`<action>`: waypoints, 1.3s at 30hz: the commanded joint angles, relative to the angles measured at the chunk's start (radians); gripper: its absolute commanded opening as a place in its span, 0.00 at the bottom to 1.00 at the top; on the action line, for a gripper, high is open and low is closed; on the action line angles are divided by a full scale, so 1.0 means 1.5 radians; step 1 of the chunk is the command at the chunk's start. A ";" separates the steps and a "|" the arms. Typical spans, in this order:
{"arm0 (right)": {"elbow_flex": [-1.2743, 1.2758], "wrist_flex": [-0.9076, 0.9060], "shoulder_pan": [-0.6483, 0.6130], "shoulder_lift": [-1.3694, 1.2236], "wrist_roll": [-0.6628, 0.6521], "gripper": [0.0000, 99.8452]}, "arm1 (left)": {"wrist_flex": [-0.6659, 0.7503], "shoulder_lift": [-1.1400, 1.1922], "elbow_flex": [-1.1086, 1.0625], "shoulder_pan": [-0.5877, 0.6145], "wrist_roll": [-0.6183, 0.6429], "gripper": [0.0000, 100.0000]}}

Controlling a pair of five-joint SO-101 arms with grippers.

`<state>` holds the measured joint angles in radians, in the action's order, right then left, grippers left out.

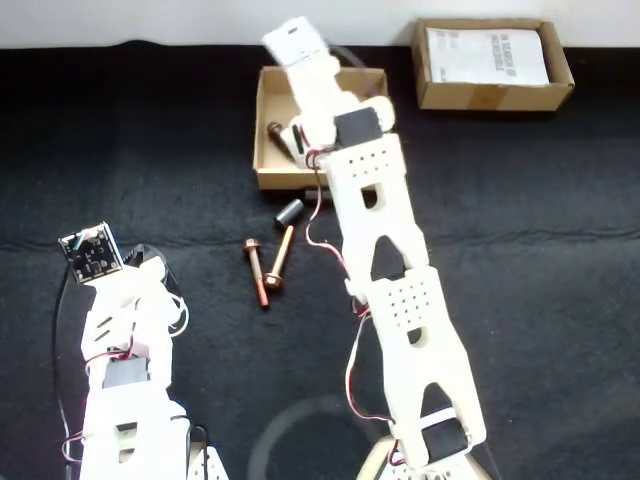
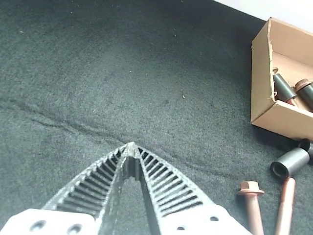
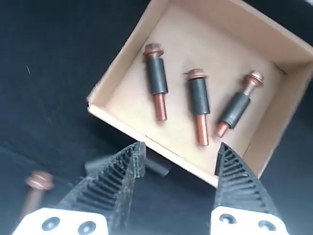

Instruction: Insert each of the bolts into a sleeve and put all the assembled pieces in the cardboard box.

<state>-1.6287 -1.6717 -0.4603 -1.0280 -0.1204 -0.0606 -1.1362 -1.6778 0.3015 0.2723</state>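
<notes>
The right tool [image 3: 182, 152] is hanging part open over the cardboard box [image 1: 265, 130], which is holding three assembled pieces [image 3: 199, 98]. Next, I judge, it is needing to clear the near wall, then come down squarely on the sleeve [image 1: 290, 211] at the box's six o'clock. Two bolts [image 1: 256, 270] are lying just past it on the desk [image 1: 150, 150]. The left tool [image 2: 131, 146] is sitting shut at eight o'clock.
</notes>
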 commanded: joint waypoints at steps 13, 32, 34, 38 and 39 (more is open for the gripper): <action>0.044 -0.063 -0.015 0.043 0.272 0.09 | -0.003 -0.006 -0.010 0.006 -0.001 0.01; 0.234 -0.020 -0.103 0.039 0.387 0.09 | -0.003 -0.006 -0.010 0.006 -0.001 0.01; 0.253 -0.003 -0.101 0.039 0.387 0.09 | -0.003 -0.006 -0.010 0.006 -0.001 0.01; 0.283 0.032 -0.091 0.039 0.387 0.09 | -0.003 -0.006 -0.010 0.006 -0.001 0.01; 0.287 0.040 -0.091 0.039 0.386 0.09 | -0.003 -0.006 -0.010 0.006 -0.001 0.01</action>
<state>-1.2068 -1.6425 -0.6091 -1.0296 0.4488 -0.0606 -1.1362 -1.6778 0.3015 0.2723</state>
